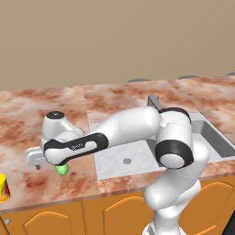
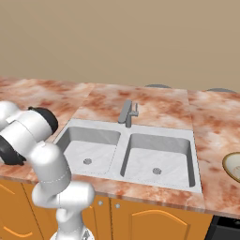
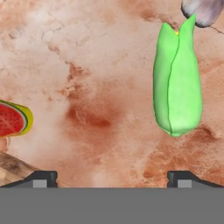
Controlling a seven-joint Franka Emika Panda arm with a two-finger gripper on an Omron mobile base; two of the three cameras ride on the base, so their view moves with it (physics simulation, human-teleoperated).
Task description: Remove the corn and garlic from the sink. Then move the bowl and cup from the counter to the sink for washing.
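Left base view, risk: arm stretched low over the counter left of the sink; the corn lies just under the wrist and could roll if nudged; the cup stands at the counter's front edge, easily tipped off.
Right base view, task things: both sink basins look bare; bowl sits on the counter, far right.
Hand view, gripper: jaws spread wide, holding nothing, touching nothing; corn lies on the marble, garlic at its tip.
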